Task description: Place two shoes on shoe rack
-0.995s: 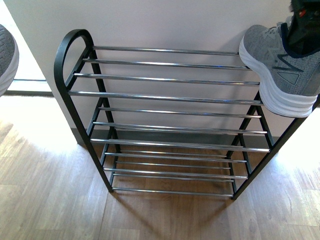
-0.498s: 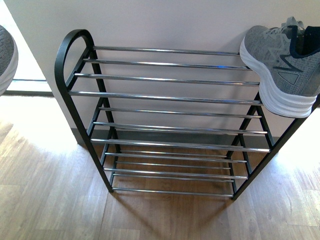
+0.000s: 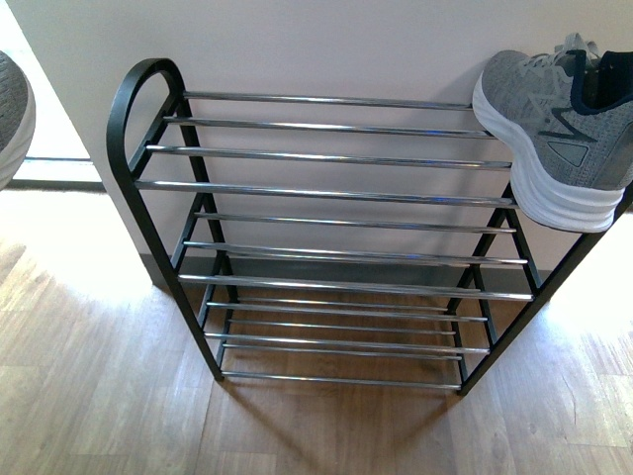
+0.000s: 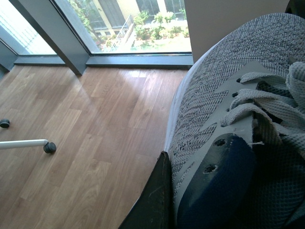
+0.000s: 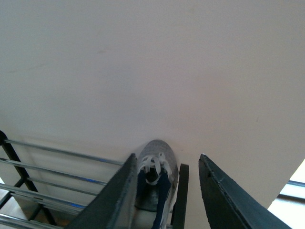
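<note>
The black shoe rack [image 3: 148, 74] with silver rods stands against the wall. One grey sneaker [image 3: 559, 129] rests on the right end of its top tier, toe toward the wall. My right gripper [image 5: 167, 162] is moving and closing above that sneaker [image 5: 155, 174], apart from it, and does not show in the front view. The second grey sneaker [image 3: 10, 119] hangs at the far left edge, left of the rack. My left gripper [image 4: 178, 195] is shut on this sneaker [image 4: 214, 95] at its dark collar. One dark finger [image 4: 157, 200] shows outside it and the other is hidden.
A pale wall [image 3: 326, 45] runs behind the rack, and wood floor [image 3: 99, 396] lies in front of it. To the left are a floor-level window [image 4: 124, 24] and a white leg with a castor [image 4: 49, 147].
The right gripper, open at the sneaker's heel a second ago, has lifted out of the front view and is closing. That sneaker stays on the top tier. The left sneaker has barely moved.
</note>
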Robot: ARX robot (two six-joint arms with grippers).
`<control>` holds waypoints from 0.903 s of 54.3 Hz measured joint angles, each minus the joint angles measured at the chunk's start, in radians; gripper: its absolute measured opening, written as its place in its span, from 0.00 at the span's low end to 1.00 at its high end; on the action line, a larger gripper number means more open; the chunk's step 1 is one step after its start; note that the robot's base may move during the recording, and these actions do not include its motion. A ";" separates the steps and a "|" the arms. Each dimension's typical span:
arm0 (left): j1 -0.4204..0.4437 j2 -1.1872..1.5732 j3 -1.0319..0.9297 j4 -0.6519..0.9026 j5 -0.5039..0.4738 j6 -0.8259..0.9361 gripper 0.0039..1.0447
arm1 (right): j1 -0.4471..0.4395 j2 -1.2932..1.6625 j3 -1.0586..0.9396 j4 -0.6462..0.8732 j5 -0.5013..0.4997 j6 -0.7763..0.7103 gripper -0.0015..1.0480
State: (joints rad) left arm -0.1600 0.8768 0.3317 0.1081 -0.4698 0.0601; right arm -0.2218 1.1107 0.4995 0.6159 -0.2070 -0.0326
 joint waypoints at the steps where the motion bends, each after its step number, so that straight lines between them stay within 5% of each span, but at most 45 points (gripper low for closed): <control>1: 0.000 0.000 0.000 0.000 0.000 0.000 0.01 | 0.003 -0.006 -0.010 0.003 0.002 0.001 0.24; 9: 0.000 0.000 0.000 0.000 0.003 0.000 0.01 | 0.047 -0.077 -0.125 0.031 0.036 0.016 0.02; 49: 0.000 0.000 0.000 0.000 0.002 0.000 0.01 | 0.217 -0.436 -0.410 -0.039 0.207 0.022 0.02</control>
State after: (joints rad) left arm -0.1600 0.8768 0.3317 0.1081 -0.4683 0.0601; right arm -0.0048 0.6746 0.0891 0.5774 0.0002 -0.0109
